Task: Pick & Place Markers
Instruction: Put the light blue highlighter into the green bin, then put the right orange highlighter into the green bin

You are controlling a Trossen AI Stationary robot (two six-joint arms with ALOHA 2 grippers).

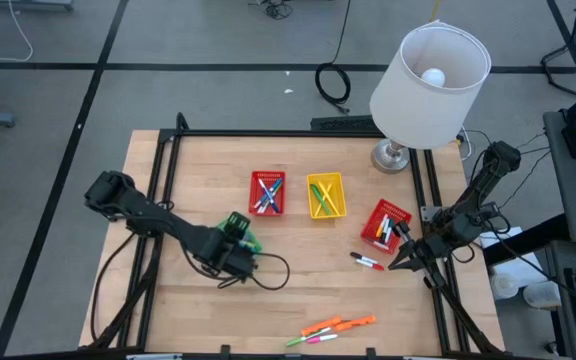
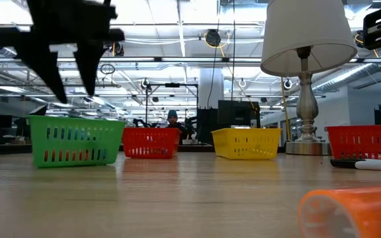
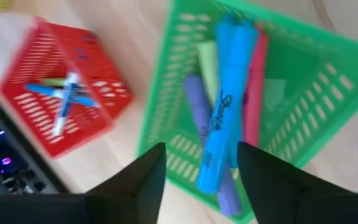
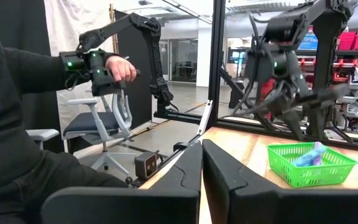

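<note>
Sorting is well along but not finished. Left gripper hangs just above the green basket, jaws apart with nothing between them; directly below, a blue marker lies in that basket on top of a purple one, with a pink and a pale green one alongside (the blue one sits in line with the jaw gap, so I judge it the drop in hand, though I cannot tell whether it has fully settled). Red basket near the desk's far middle holds several markers, blue and white among them. Yellow basket beside it holds yellow and green ones. Second red basket, toward the right, holds a few more, black and white among them. Still loose on the desk: a red-capped marker just beside the second red basket, with a dark one apparently next to it, and a cluster near the front edge, orange markers plus a green and a pink one. Right gripper waits at the right side close to the red-capped marker, jaws together and holding nothing. A lamp stands at the far right corner, out of the way. Judgement: most markers are binned, with about six left to place. The front cluster lies well apart from every basket and will need the longest carries. (A seated person shows beyond the desk in the right wrist view, hand on a control arm.)
</note>
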